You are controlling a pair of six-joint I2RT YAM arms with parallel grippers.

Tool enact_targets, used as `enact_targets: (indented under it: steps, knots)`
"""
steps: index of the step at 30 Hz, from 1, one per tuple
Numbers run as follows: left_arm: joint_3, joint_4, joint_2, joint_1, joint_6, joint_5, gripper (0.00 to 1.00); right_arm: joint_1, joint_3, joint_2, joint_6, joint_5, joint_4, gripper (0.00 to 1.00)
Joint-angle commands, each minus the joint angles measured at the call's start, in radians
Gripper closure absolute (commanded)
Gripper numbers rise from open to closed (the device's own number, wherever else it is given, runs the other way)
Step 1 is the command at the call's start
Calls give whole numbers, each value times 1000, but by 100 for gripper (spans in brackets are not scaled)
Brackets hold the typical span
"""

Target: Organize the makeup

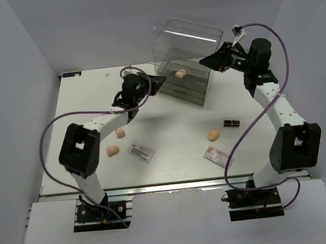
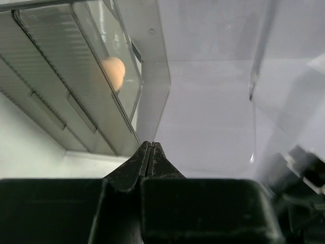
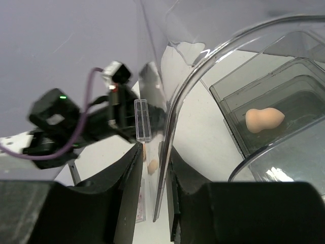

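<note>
The clear drawer box (image 1: 186, 53) stands at the back middle, with one peach sponge (image 1: 179, 73) in a drawer; it also shows in the left wrist view (image 2: 114, 71) and the right wrist view (image 3: 264, 119). My left gripper (image 1: 160, 83) is shut and empty, its tip (image 2: 151, 146) at the box's front left corner. My right gripper (image 1: 206, 61) straddles the box's clear right wall (image 3: 163, 168), jaws (image 3: 155, 152) slightly open around it. Three sponges (image 1: 119, 132) (image 1: 112, 151) (image 1: 213, 134), one dark tube (image 1: 230, 122) and two packets (image 1: 141, 152) (image 1: 217, 156) lie on the table. A second tube is not in view.
The white table (image 1: 174, 121) is walled in by white panels on the left, back and right. A small white scrap (image 1: 106, 73) lies near the back edge. The left arm's purple cable (image 1: 48, 133) loops out over the left side.
</note>
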Motion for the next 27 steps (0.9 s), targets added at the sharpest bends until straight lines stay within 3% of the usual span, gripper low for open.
enact_targets:
  steps: [1,3,5,6,9,13,19,27]
  knots:
    - [-25,-203,-191,2,178,-45,100,0,3,-63,4,-32,86,70]
    - [-26,-477,-217,13,236,-64,100,0,1,-62,4,-34,85,70]
    - [-75,-622,-271,21,313,-117,92,-2,1,-63,3,-34,85,70]
    - [-111,-658,-292,37,329,-130,72,-2,0,-63,3,-34,83,70]
    - [-229,-823,-375,86,384,-182,42,-2,-7,-68,-2,-34,82,69]
    - [-303,-971,-490,134,436,-324,21,-2,-20,-76,-5,-34,77,68]
    - [-272,-1035,-481,192,531,-371,18,-2,-40,-82,-12,-33,73,67]
    - [-241,-997,-332,229,605,-361,31,-2,-50,-92,-15,-33,73,67]
